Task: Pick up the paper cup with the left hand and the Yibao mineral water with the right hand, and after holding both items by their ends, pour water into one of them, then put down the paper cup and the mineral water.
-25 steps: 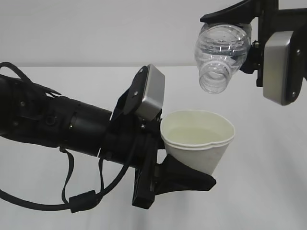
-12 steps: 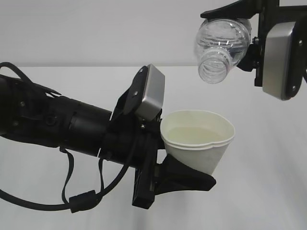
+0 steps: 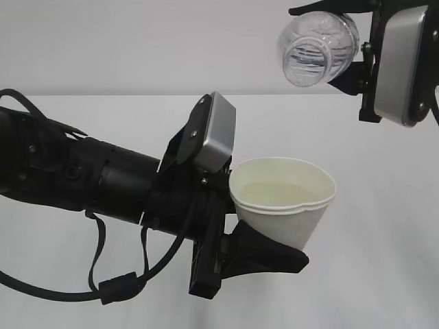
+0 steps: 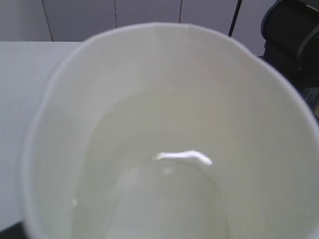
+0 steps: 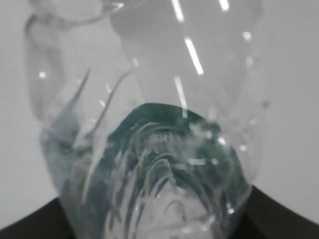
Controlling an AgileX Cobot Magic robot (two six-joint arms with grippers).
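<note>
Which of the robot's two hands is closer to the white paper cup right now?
The left. The left hand grips the paper cup around its lower part, touching it. The right hand is up and to the right, apart from the cup, holding the Yibao mineral water.

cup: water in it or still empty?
Holds water: the paper cup shows a pale liquid surface with a glint; the level is also visible in the exterior view.

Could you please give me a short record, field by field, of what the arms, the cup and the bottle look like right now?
cup: white paper cup, upright, clear liquid inside
cup holder: left gripper, clamped at the cup's base
bottle: clear plastic bottle, uncapped, mouth tipped toward the camera, above the cup
bottle holder: right gripper, closed on the bottle
pouring: no stream visible
surface: white table below, nothing resting on it in view
</note>
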